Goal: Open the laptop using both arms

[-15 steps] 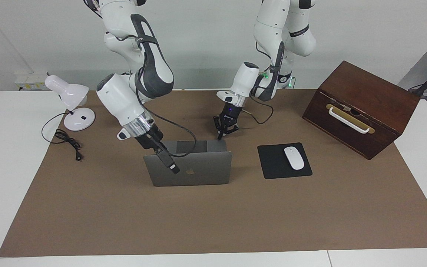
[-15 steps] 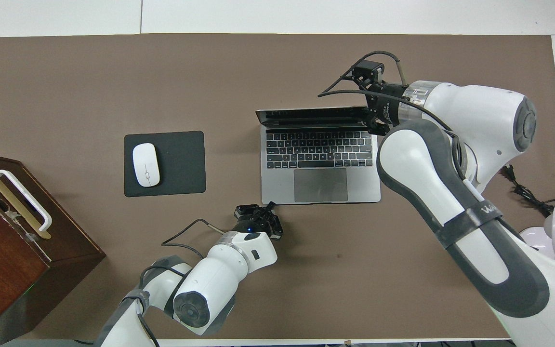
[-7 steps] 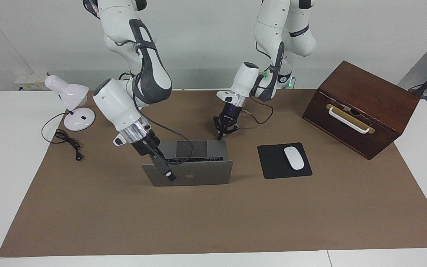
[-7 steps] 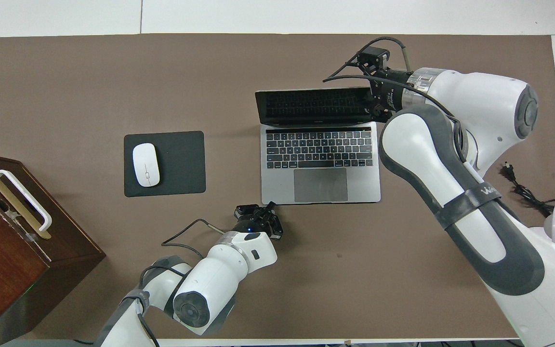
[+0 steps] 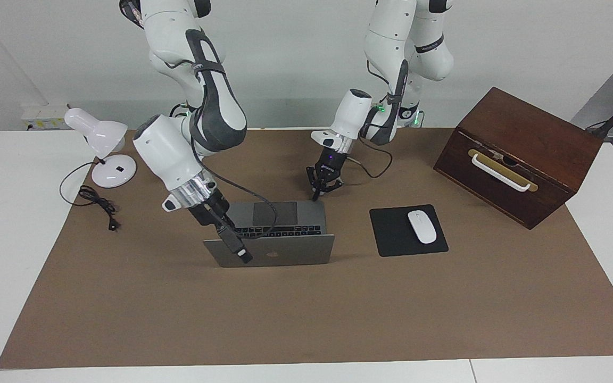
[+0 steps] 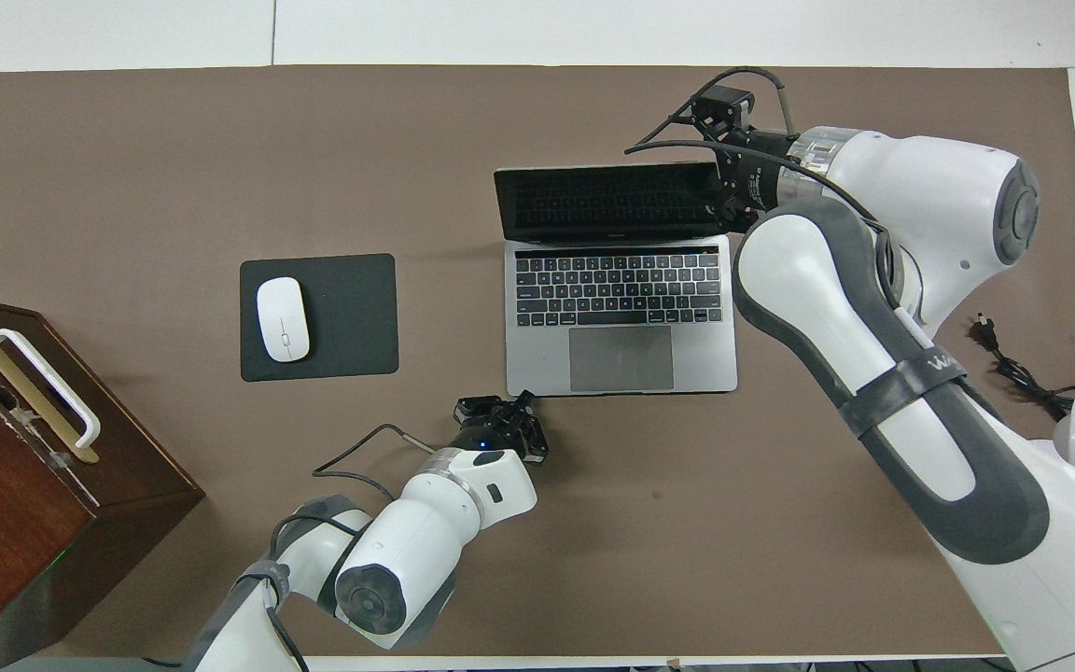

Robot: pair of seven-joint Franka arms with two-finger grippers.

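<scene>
The left gripper (image 5: 315,196) has its jaws closed, fingertips together and pointing down, touching or just above the corner of the laptop's base nearest the robots on the left arm's side; whether it presses on the metal cannot be told. Nothing is held between them. In the overhead view the left gripper (image 6: 521,403) sits at the same corner, beside the grey trackpad.

The right gripper (image 5: 230,238) is at the end of the lid toward the right arm's side, reaching slantwise down across the lid's upper edge. Its jaws are against the lid's edge, but whether they are open or clamped on it cannot be told. In the overhead view the right gripper (image 6: 722,201) lies at that same end of the dark screen.

The thin silver-grey metal laptop (image 5: 274,234) stands open near the middle of the brown mat (image 5: 306,314) that covers the table (image 5: 14,255). Its lid leans back past upright, the dark apple logo facing away from the robots, black keys and trackpad uncovered.

Beside the laptop, toward the left arm's end, a white oval mouse (image 5: 422,226) lies on a black square mouse pad (image 5: 391,234). Further that way stands a dark brown wooden box (image 5: 519,154) with a white handle. At the right arm's end is a small white desk lamp (image 5: 101,146) with a black cord.
</scene>
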